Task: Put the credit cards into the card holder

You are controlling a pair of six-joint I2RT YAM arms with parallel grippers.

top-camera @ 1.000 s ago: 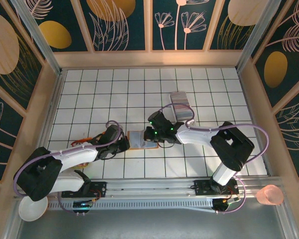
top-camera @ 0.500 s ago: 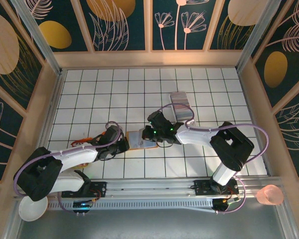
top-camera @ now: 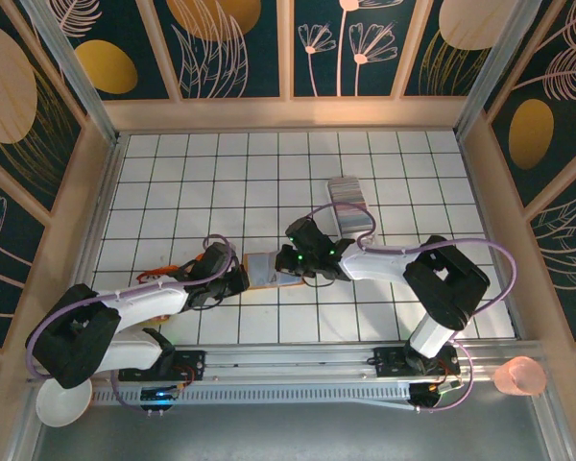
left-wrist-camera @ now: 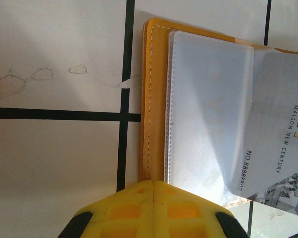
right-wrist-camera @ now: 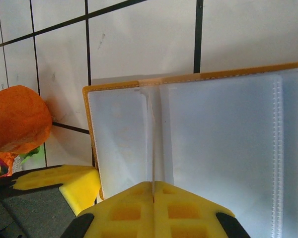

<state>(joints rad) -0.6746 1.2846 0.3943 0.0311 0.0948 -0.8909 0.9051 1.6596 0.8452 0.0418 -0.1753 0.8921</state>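
Right wrist view: our right gripper is clamped shut on what looks like a credit card, seen edge-on. The card's leading edge is down at the clear sleeves of the open card holder, close to its fold. Left wrist view: our left gripper is also closed and holding nothing. Its tips sit on the holder's stitched edge, apparently pinning it flat, and the card's grey printed face overlaps one end of the sleeve. Top view: the remaining credit cards stand in a row beyond the holder, well apart from it. We judge the step in hand to be seating the card in a pocket. We can't tell whether the edge is already under the sleeve lip or riding on top of it, so we should confirm that before pushing. To do it well, we'd tilt the card shallower, slide it slowly along the pocket, and have the left gripper press the holder down throughout. The right gripper should release only once most of the card is inside. The main risks are the sleeve buckling or the holder skating away.
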